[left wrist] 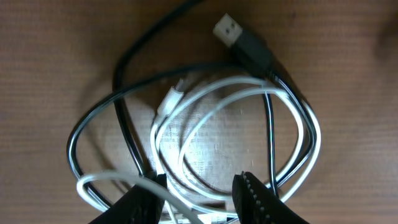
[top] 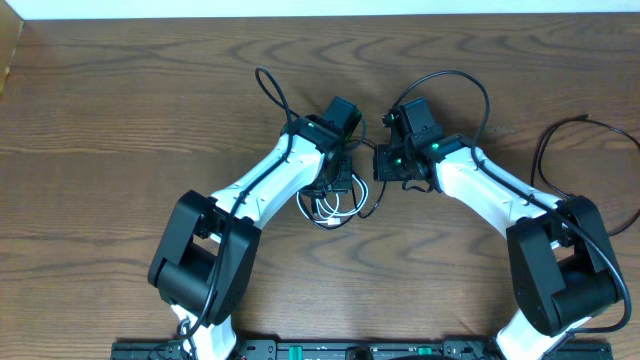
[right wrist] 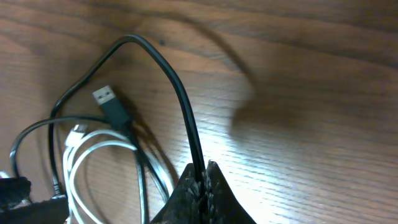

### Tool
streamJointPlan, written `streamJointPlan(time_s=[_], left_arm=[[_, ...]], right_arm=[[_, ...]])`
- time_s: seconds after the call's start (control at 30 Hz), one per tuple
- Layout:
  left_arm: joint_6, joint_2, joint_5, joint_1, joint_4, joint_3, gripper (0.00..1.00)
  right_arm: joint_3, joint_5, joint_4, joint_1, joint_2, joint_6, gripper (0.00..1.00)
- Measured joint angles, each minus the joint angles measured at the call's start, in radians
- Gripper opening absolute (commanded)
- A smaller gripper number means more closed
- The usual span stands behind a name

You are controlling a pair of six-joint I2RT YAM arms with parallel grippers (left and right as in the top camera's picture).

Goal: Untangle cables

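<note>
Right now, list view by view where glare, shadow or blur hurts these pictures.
Overhead: even light, sharp, but the cables show small. Left wrist: pale glare on the table inside the loops; left pincer dark and soft. Right wrist: broad soft shadow right of the black cable; right pincer underlit.

Cables (top: 335, 205) lie coiled together on surface (top: 120, 120), approx ctr. L hand (left wrist: 200, 186) sits over coil's far part. R hand (right wrist: 204, 171) is just right of coil, on USB cable (right wrist: 180, 93) strand. USB plug (left wrist: 239, 37) at coil's far-right rim.
</note>
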Motion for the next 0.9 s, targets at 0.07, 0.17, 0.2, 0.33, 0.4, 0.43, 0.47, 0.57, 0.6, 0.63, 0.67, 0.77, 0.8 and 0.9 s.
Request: streamJointPlan(time_s=[0.07, 0.17, 0.2, 0.33, 0.4, 0.43, 0.47, 0.57, 0.6, 0.63, 0.67, 0.77, 0.8, 0.9], left_arm=[[-0.004, 0.0, -0.011, 0.0, 0.026, -0.011, 0.4], [-0.009, 0.0, -0.019, 0.0, 0.073, -0.03, 0.4], [-0.012, 0.0, -0.021, 0.0, 0.087, -0.038, 0.4], [-0.017, 0.0, -0.035, 0.0, 0.128, -0.07, 0.4], [-0.018, 0.004, -0.05, 0.0, 0.132, -0.079, 0.4], [-0.018, 0.007, -0.056, 0.0, 0.132, -0.082, 0.4], [-0.018, 0.013, -0.064, 0.0, 0.132, -0.084, 0.4], [-0.018, 0.028, -0.076, 0.0, 0.135, -0.087, 0.4], [-0.018, 0.032, -0.079, 0.0, 0.135, -0.087, 0.4], [-0.018, 0.035, -0.08, 0.0, 0.136, -0.087, 0.4], [-0.018, 0.036, -0.082, 0.0, 0.136, -0.087, 0.4], [-0.018, 0.037, -0.086, 0.0, 0.138, -0.087, 0.4], [-0.018, 0.037, -0.087, 0.0, 0.138, -0.087, 0.4], [-0.018, 0.037, -0.09, 0.0, 0.138, -0.087, 0.4]], right_arm=[[0.0, 0.019, 0.0, 0.0, 0.0, 0.0, 0.01], [0.0, 0.037, 0.0, 0.0, 0.0, 0.0, 0.01], [0.0, 0.042, 0.0, 0.0, 0.0, 0.0, 0.01], [0.0, 0.049, 0.0, 0.0, 0.0, 0.0, 0.01], [0.0, 0.05, 0.0, 0.0, 0.0, 0.0, 0.01], [0.0, 0.051, 0.0, 0.0, 0.0, 0.0, 0.01], [0.0, 0.052, -0.001, 0.0, 0.0, 0.0, 0.01], [0.0, 0.052, 0.0, 0.0, 0.0, 0.0, 0.01], [0.0, 0.052, 0.0, 0.0, 0.0, 0.0, 0.01], [0.0, 0.052, 0.0, 0.0, 0.0, 0.0, 0.01], [0.0, 0.052, 0.0, 0.0, 0.0, 0.0, 0.01], [0.0, 0.053, 0.0, 0.0, 0.0, 0.0, 0.01], [0.0, 0.053, 0.0, 0.0, 0.0, 0.0, 0.01], [0.0, 0.053, 0.0, 0.0, 0.0, 0.0, 0.01]])
